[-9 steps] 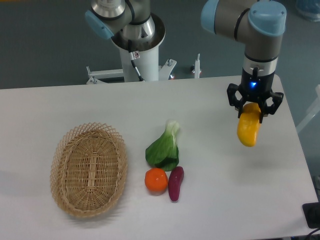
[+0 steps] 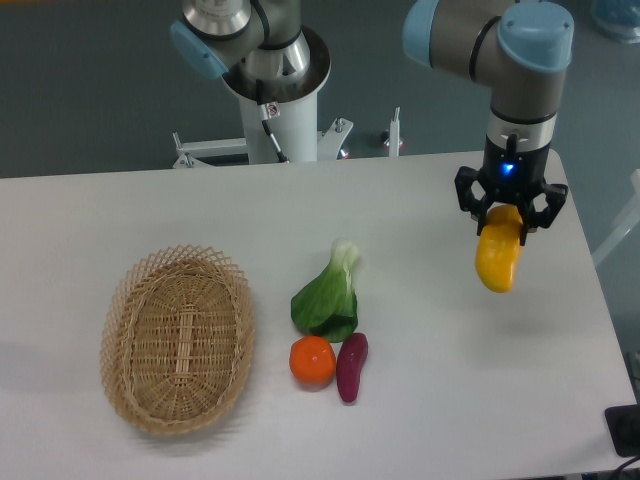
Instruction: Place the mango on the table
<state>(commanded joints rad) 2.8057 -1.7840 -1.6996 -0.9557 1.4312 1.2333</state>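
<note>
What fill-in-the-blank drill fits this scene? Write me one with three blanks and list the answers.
1. The claw is shut on the ____, which hangs above the table.
2. The wicker basket holds ____ items.
3. The orange lies between the basket and the purple ____, below the bok choy.

Missing words: mango; no; sweet potato

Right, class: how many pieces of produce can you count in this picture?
4: the mango held in the gripper at right; the bok choy, orange and purple sweet potato clustered mid-table. None seem hidden.
</note>
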